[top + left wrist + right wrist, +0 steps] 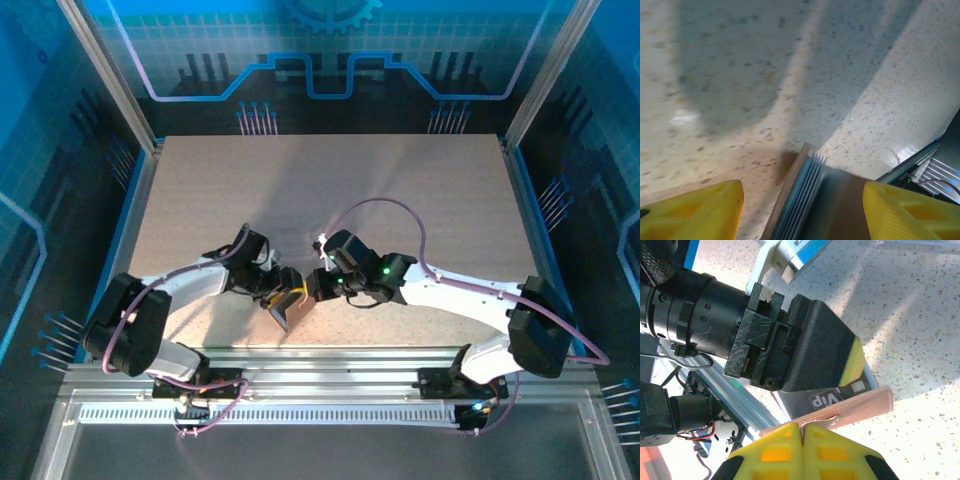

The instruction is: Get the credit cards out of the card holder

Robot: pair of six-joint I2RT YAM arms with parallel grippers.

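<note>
The salmon-pink card holder (284, 313) hangs between the two grippers near the table's front edge. My right gripper (801, 427) is shut on the rim of its pink flap (860, 407). A dark grey credit card (826, 399) marked "VIP" sticks out of the holder, partly behind a black finger (810, 340) of the left gripper. My left gripper (802, 189) stands open with its yellow fingers on either side of the holder (805, 200), whose blue-grey pockets show edge-on. Bare table shows between the left finger and the holder. The right finger overlaps the holder's dark face.
The speckled table (330, 190) stretches away behind the grippers. An aluminium rail (330, 365) runs along the near edge, close below the holder, and appears in the wrist views as the rail (715, 385) and the rail (912, 167).
</note>
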